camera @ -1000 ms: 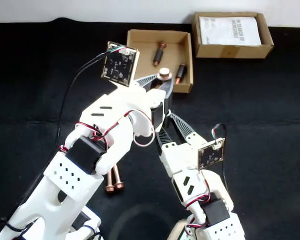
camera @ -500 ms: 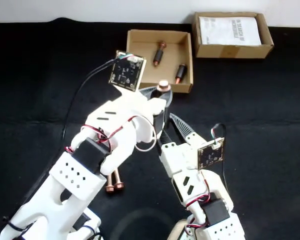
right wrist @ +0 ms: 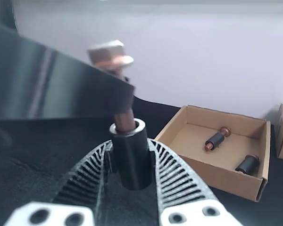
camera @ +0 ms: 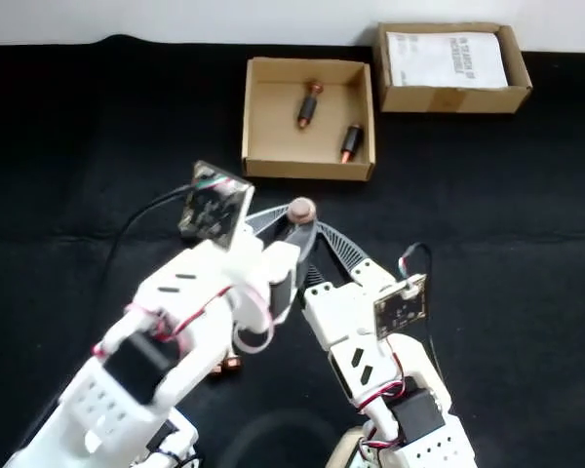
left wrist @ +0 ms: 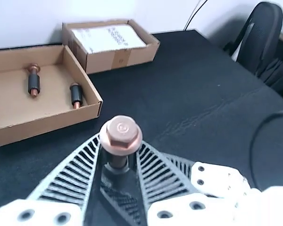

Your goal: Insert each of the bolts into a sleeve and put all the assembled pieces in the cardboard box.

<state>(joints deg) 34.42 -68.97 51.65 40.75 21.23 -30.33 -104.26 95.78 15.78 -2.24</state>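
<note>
Right wrist view, right hand (right wrist: pixel 130 153) pinching sleeve (right wrist: pixel 130 162), left hand (left wrist: pixel 119 155) pinching bolt (left wrist: pixel 120 134), shank in sleeve mouth

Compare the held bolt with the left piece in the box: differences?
Held bolt stands upright, clamped by the left gripper; boxed piece lies flat, untouched. Held bolt's shank is only partly in the sleeve the right gripper holds; boxed piece's sleeve sits mid-shank. Both: copper bolt, black sleeve.

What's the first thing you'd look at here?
The shiny copper bolt in the middle of the table, pinched by the left fingers, poking down into a black sleeve that the right fingers hold. Behind them, a cardboard box has two finished pieces lying inside.
</note>
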